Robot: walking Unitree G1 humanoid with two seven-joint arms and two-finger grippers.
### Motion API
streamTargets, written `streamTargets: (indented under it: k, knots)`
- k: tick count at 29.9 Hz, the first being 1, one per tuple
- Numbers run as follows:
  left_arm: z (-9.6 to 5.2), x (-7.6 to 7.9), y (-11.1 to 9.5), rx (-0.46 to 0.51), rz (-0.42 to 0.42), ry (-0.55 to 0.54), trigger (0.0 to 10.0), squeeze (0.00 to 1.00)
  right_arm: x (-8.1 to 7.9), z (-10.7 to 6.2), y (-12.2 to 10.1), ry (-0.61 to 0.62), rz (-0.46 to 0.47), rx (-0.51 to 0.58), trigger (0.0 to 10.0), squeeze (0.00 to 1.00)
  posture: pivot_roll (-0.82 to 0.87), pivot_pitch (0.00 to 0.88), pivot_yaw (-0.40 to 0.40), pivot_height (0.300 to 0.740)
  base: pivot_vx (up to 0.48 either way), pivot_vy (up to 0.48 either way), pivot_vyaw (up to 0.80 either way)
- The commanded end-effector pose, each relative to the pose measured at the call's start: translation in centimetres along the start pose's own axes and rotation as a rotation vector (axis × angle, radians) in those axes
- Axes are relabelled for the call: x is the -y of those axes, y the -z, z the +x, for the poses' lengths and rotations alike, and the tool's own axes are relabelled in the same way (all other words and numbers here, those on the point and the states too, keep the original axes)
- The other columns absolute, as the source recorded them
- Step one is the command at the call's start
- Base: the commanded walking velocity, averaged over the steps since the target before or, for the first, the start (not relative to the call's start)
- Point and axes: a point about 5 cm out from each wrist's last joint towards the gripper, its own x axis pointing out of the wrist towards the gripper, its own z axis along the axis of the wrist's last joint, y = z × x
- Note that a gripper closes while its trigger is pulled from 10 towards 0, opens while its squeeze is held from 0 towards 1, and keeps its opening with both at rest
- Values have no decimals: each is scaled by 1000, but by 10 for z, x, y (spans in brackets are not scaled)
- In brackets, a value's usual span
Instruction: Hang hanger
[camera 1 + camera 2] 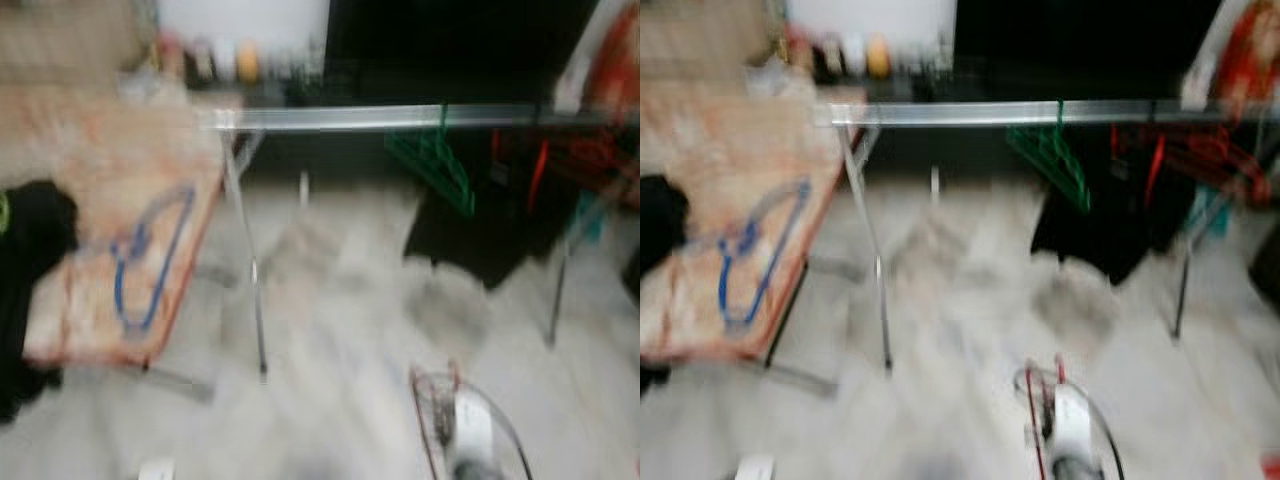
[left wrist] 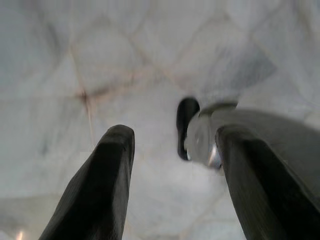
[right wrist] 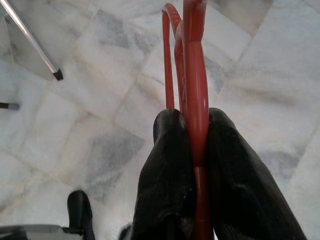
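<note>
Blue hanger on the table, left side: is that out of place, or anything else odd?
Yes. The blue hanger lies flat on the table while the green hanger hangs on the rail. The right end effector grips a red hanger. Nothing looks spilled or damaged, though the head views are blurred.

A smooth, glossy red hanger (image 3: 196,90), plastic by its look, is being clamped between the right pincer (image 3: 192,145)'s matt black fingers (image 3: 167,165); polished marble-like floor (image 3: 100,125) is being shown beneath, with a shiny metal rail (image 1: 400,118) ahead.
</note>
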Motion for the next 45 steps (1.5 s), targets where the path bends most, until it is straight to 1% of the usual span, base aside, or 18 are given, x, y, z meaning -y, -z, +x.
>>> streamTargets:
  k: [1, 4, 6, 13, 16, 21, 35, 45]
  knots:
    - [0, 7, 3, -6, 0, 14, 10000, 0, 8, -2, 3, 12, -12, 0, 10000, 0, 16, 52, -22, 740, 349, 0, 488]
    - [0, 7, 3, -6, 1, 17, 10000, 0, 8, -2, 2, 11, -20, 1, 10000, 0, 17, 57, -22, 740, 350, 0, 746]
    - [0, 7, 3, -6, 2, 18, 10000, 0, 7, -1, 4, 10, -11, -12, 10000, 0, 16, 64, -23, 740, 352, 0, 0]
    - [0, 8, 3, -7, 1, 22, 10000, 0, 9, -2, 3, 20, -9, -5, 10000, 0, 19, 70, -24, 740, 351, 0, 0]
    - [0, 9, 4, -12, 16, 30, 10000, 0, 9, -2, 3, 22, -9, -7, 10000, 0, 21, 70, -25, 740, 349, 0, 0]
    - [0, 10, 5, -15, 8, 34, 10000, 0, 10, -2, 4, 26, 2, -15, 10000, 0, 22, 70, -27, 740, 349, 0, 0]
    - [0, 12, 6, -12, 5, 36, 10000, 0, 10, -1, 2, 13, -13, -18, 10000, 0, 25, 72, -31, 740, 350, 0, 0]
    - [1, 14, 6, -11, 6, 43, 10000, 0, 13, 1, -8, 15, -11, 6, 10000, 0, 15, 73, -30, 740, 349, 0, 0]
